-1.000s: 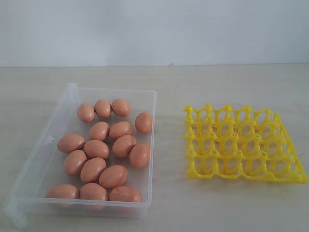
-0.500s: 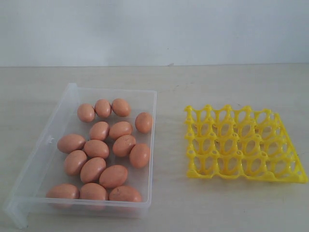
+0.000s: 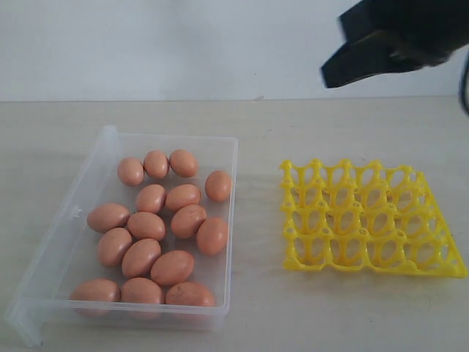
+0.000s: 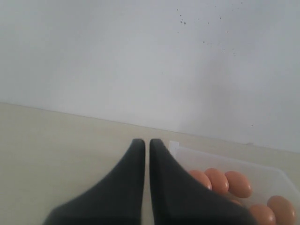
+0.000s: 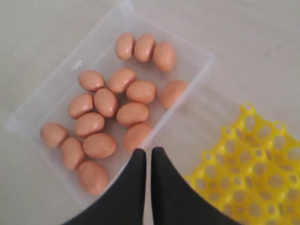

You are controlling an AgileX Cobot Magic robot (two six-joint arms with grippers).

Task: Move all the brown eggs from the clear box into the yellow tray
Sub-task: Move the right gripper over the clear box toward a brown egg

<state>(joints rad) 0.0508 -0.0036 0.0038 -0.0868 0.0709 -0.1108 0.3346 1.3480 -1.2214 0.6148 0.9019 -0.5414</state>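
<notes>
- Exterior — raised, off the bench's near edge, facing the wall; whole clear box and yellow tray.
- Left wrist — low, near-level; box corner only.
- Right wrist — high, looking down; same box, tray.

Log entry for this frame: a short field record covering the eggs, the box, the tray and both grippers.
brown eggs: sixteen, all lying loose in the clear box
clear box: on the table, left of the tray in the exterior view
yellow tray: every cup empty, standing apart from the box
left gripper: shut, holding nothing
right gripper: shut, holding nothing, raised above box and tray
progress: no egg in the tray yet
</notes>
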